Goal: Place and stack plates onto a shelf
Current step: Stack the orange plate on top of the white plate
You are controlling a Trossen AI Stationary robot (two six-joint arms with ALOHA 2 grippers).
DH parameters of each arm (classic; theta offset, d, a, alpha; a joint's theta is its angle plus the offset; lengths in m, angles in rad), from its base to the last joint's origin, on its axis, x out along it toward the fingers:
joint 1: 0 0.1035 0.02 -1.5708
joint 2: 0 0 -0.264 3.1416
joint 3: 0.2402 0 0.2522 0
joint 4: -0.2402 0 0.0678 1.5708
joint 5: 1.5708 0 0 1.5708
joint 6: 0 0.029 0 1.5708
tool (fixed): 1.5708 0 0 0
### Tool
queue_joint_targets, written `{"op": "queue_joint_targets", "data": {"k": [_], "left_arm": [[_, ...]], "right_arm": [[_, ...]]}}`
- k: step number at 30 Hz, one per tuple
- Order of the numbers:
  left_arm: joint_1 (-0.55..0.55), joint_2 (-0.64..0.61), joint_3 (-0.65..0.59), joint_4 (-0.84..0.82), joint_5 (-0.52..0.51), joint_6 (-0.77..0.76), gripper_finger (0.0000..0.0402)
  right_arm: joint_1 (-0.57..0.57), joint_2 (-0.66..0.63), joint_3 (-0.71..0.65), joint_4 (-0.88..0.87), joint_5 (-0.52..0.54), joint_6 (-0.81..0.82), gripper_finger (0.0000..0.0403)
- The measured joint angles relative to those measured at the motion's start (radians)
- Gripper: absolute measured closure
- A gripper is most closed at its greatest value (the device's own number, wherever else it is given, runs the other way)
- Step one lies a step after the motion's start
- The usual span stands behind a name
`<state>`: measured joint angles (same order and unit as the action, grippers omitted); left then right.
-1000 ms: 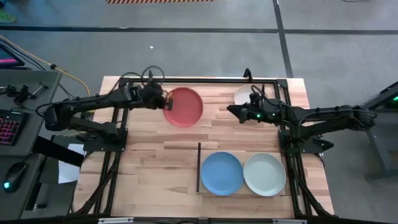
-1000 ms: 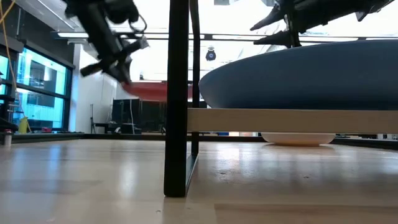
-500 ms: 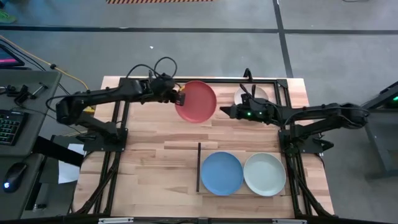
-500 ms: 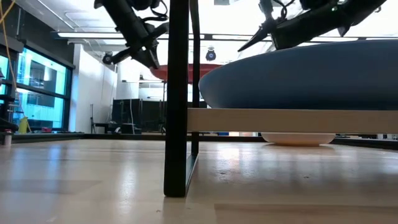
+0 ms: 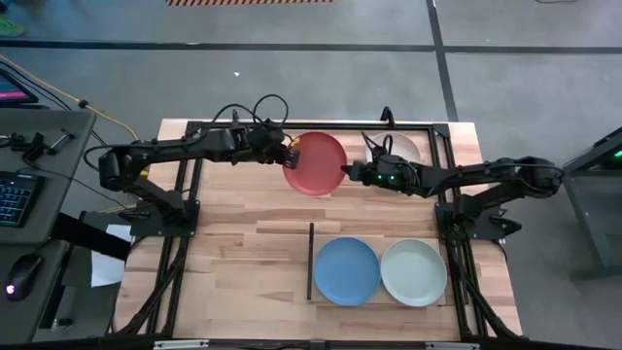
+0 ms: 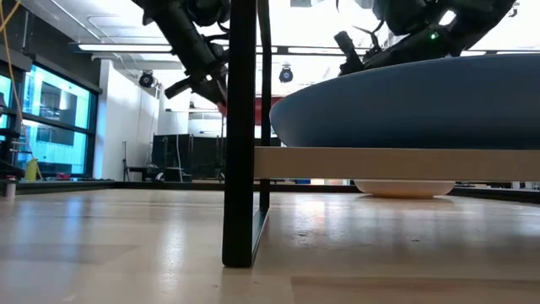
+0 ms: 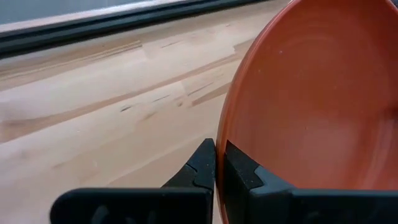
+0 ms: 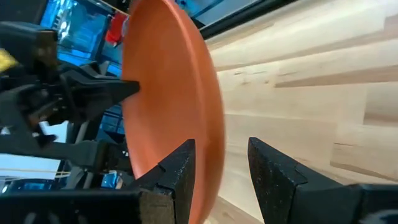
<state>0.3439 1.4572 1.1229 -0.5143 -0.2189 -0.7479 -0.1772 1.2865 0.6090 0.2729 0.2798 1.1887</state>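
The red plate hangs in the air over the far middle of the table, held by my left gripper at its left rim. My right gripper is open, and its fingers stand on either side of the plate's right rim; I cannot tell whether they touch. The blue plate and the pale blue-grey plate lie side by side on the shelf. The cream-white plate rests on the table at the far right, partly hidden by the right arm. My left gripper pinches the red plate's left rim between its two fingers, one on the upper face and one on the underside. The fingers slant down from the table's left. The plate is lifted clear of the table and juts out beyond the fingertips.
The shelf's black upright strip stands left of the blue plate. A black frame rail runs along the table's far edge, with frame legs at both sides. Bare tabletop lies at the near left.
My left gripper has carried the red plate upward and toward the table's right, still shut on its rim. My right gripper has moved left toward the plate, and its open fingers now straddle the plate's right rim.
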Motion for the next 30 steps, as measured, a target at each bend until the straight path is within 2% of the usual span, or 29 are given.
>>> {"op": "queue_joint_targets", "data": {"k": [7,15,19,23,30], "left_arm": [[-0.001,0.040,0.000,0.022,0.003,0.001,0.0401],[-0.013,0.063,0.000,0.052,0.007,0.010,0.0400],[-0.016,0.064,0.000,0.073,0.012,0.044,0.0384],[-0.012,0.063,0.011,0.067,0.079,0.091,0.0363],[0.016,0.051,0.130,0.027,0.201,0.217,0.0334]], "right_arm": [[0.000,0.052,0.000,-0.003,0.004,0.040,0.0290],[0.000,0.076,-0.001,-0.012,0.013,0.039,0.0393],[0.000,0.077,-0.001,-0.027,0.015,0.036,0.0389],[-0.003,0.077,-0.001,-0.056,0.009,0.034,0.0400],[-0.077,-0.019,-0.001,-0.220,0.000,-0.039,0.0402]]}}
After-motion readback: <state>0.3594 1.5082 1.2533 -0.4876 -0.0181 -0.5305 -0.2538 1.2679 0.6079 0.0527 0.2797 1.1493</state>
